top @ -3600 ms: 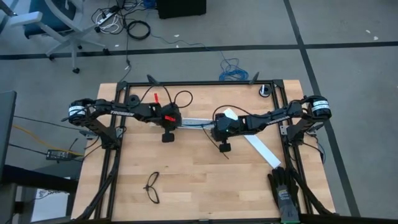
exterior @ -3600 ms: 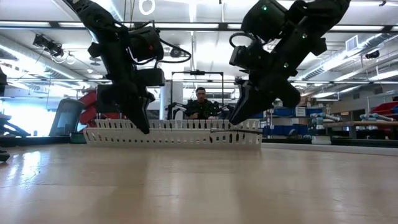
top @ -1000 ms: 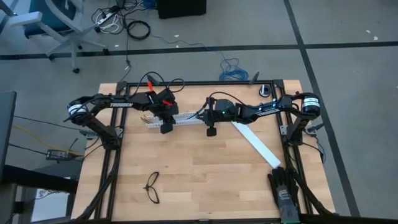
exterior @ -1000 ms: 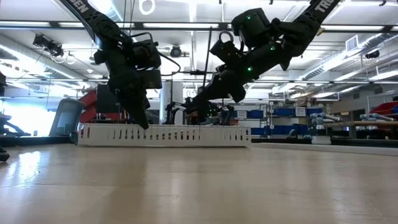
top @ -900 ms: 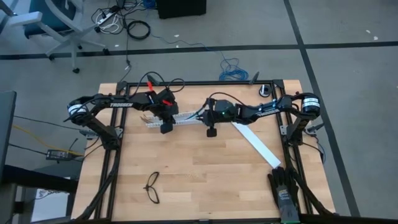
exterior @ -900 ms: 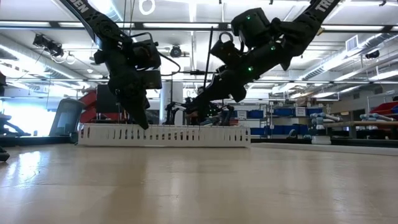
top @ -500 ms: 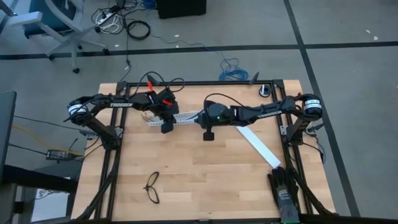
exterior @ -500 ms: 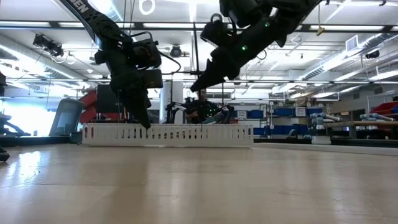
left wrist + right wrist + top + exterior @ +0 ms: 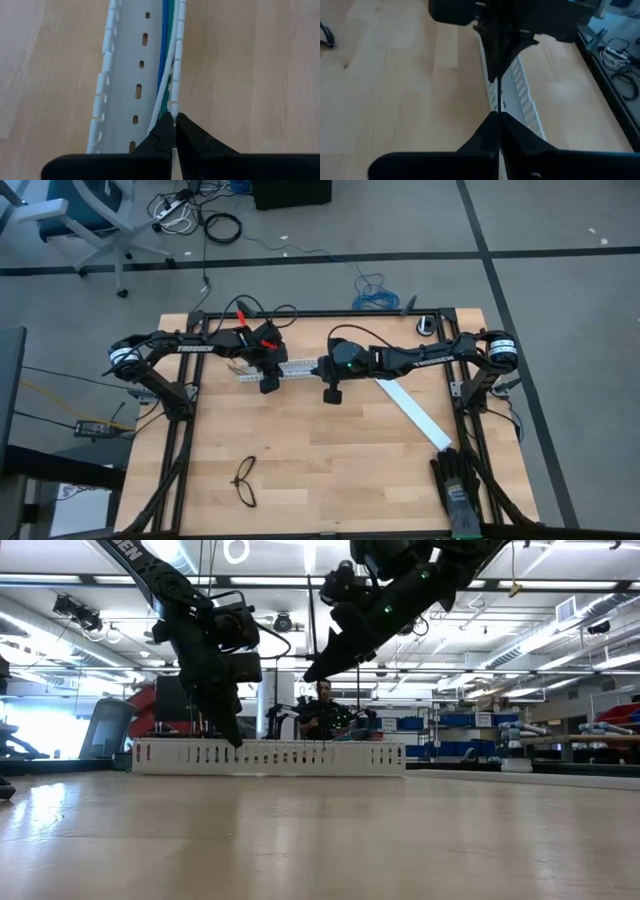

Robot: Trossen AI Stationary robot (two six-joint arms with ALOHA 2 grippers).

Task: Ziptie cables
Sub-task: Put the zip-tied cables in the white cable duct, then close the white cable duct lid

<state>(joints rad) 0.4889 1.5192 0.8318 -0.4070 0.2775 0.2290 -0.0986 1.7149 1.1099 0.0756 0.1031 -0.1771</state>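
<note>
Counter (image 9: 330, 470) open across the near half, apart from a looped black cable at near left. Slotted white duct (image 9: 292, 369) bars the middle-far strip, both arms low over it. Flat white strip (image 9: 412, 413) slants right; dark glove, probably, (image 9: 456, 485) near right.

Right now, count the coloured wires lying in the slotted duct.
3 visible: a blue wire, a green wire and a white wire along one wall of the duct; others may be hidden.
</note>
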